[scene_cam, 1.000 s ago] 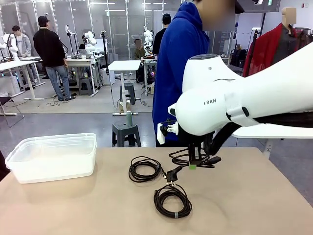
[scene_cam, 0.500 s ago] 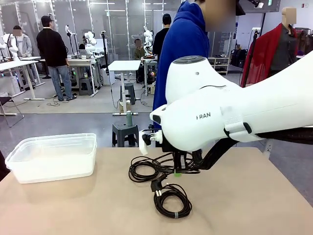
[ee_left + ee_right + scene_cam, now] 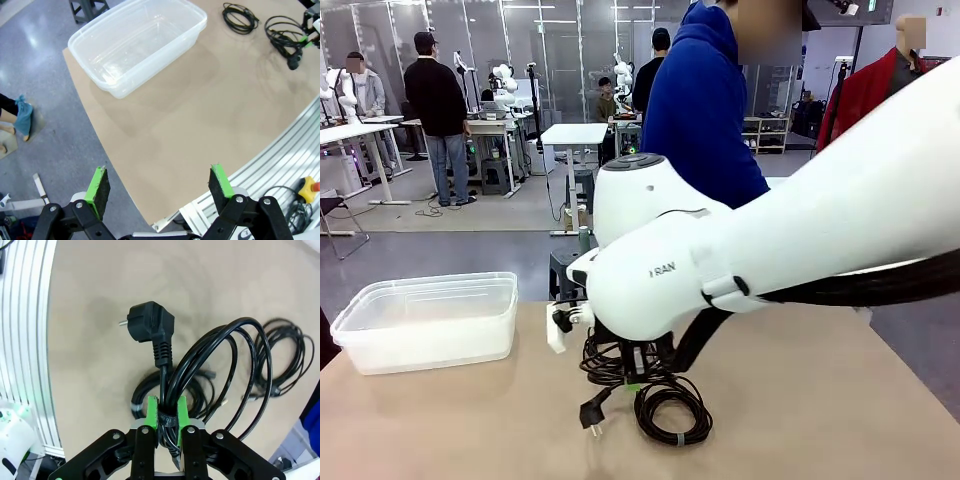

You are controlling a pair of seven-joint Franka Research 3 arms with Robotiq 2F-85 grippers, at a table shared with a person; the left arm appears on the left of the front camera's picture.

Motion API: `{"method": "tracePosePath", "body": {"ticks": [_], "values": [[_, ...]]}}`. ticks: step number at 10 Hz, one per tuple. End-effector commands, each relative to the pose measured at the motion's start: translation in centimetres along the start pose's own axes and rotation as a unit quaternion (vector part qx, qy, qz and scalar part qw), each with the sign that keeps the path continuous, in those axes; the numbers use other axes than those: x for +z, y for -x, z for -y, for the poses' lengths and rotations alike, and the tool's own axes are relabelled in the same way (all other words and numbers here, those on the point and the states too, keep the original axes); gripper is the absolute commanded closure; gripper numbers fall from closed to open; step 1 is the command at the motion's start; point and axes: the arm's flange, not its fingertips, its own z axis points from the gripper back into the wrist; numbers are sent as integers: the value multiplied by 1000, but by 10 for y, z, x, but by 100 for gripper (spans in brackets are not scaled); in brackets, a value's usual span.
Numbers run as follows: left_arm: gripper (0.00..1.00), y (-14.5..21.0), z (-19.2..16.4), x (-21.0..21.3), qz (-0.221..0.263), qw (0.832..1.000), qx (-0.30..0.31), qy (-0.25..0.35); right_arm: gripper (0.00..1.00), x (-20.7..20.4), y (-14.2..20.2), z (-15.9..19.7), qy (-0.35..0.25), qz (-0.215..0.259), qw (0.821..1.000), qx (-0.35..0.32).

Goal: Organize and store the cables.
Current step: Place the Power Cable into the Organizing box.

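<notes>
Our right gripper (image 3: 167, 414) pinches a coiled cable (image 3: 162, 352), plug dangling, apparently clear of the other coils (image 3: 675, 437); the bin (image 3: 420, 345) lies to our left, nearer our spread left gripper (image 3: 159, 186).

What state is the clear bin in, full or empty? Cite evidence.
Empty: the clear bin shows a bare bottom; the cables are outside it.

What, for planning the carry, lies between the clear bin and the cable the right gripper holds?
Mostly bare tabletop, as the left wrist view shows; one loose coil rests on it, nearer the held cable than the bin.
</notes>
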Motion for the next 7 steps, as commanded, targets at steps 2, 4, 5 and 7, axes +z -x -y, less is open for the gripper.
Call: {"method": "tracePosePath", "body": {"ticks": [2, 4, 5, 7], "values": [[0, -1, 1, 0, -5, 1000, -1, -4, 100, -6, -21, 22, -7, 47, 999, 0], [0, -1, 1, 0, -5, 1000, -1, -4, 100, -21, -37, 28, -31, 69, 997, 9], [0, -1, 1, 0, -5, 1000, -1, -4, 100, -32, -43, 29, -48, 74, 996, 12], [0, -1, 1, 0, -5, 1000, -1, -4, 100, -52, -49, 32, -63, 70, 995, 12]]}}
